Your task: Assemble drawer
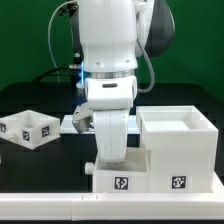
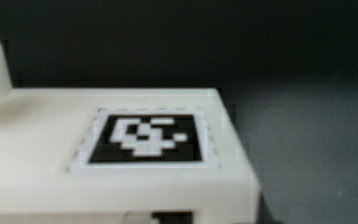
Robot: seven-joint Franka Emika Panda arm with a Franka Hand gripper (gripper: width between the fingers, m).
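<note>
The large white cube shell point(image 1: 176, 140) stands at the exterior view's right, open side up, with a tag on its front face. A small white tray point(image 1: 118, 172), with a tag on its front, sits against the shell's left side. My gripper point(image 1: 108, 150) points down right over this tray, and its fingertips are hidden by the tray's front wall. A second small tray point(image 1: 28, 127) stands at the far left. The wrist view's lower left is filled by a white part's flat tagged face point(image 2: 144, 135), very close. No fingers show clearly there.
A flat white piece point(image 1: 68, 123), probably the marker board, lies behind the arm on the black table point(image 1: 40, 170). A white rail on the table runs along the bottom. A green wall stands behind.
</note>
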